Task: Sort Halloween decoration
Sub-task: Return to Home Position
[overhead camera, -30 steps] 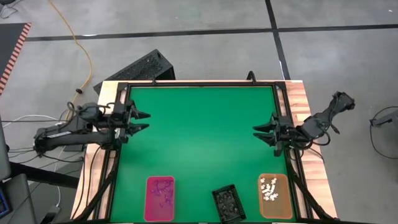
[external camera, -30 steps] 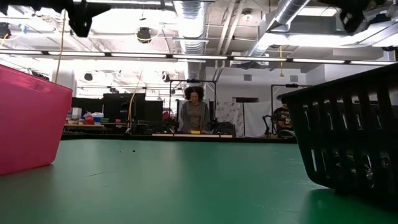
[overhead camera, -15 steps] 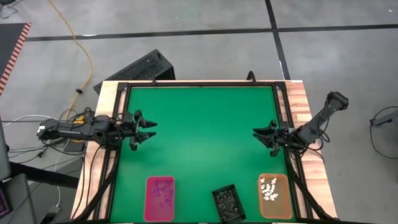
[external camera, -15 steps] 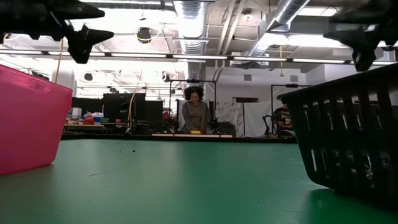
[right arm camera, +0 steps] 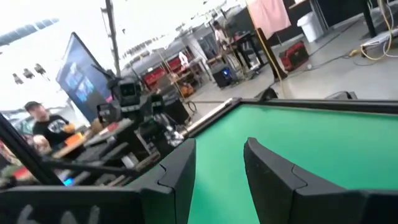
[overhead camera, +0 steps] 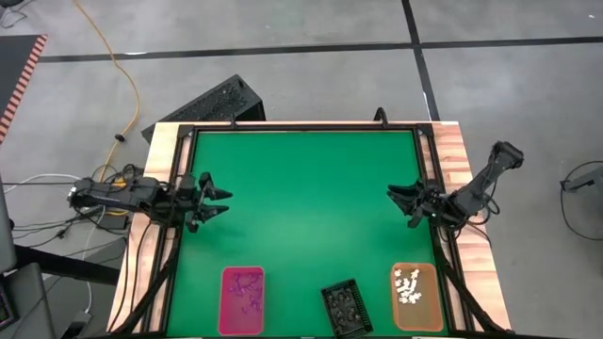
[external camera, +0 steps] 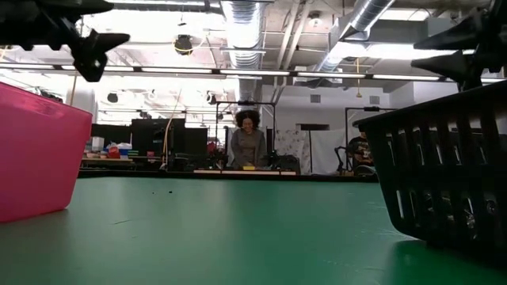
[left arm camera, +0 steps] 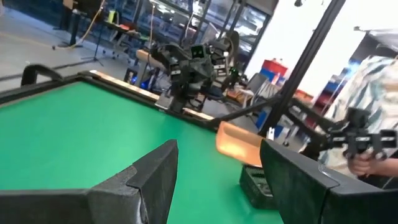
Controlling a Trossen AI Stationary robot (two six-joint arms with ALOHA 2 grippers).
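Observation:
Purple trinkets (overhead camera: 245, 288) of the Halloween decoration lie in a pink tray (overhead camera: 229, 315) at the table's near edge. White ones (overhead camera: 409, 284) lie in an orange tray (overhead camera: 427, 311) near the right corner. A black tray (overhead camera: 344, 307) stands between them; what it holds I cannot make out. My left gripper (overhead camera: 222, 200) hovers open over the mat by the left edge, with nothing between its fingers (left arm camera: 155, 180). My right gripper (overhead camera: 399, 204) hovers open by the right edge, also with nothing in it (right arm camera: 221, 177). Both are far from the trays.
A black frame (overhead camera: 301, 128) runs around the green mat (overhead camera: 306, 207). In the low view the pink tray (external camera: 36, 150) and black tray (external camera: 444, 174) stand close at either side. People and workbenches show in the room beyond the table.
Both grippers have sunk toward the mat, coming down into the low view's top corners. The left one has also gone a little toward the near edge as its arm folded back. The right one has rolled about its own axis. Neither has shut or taken hold of anything.

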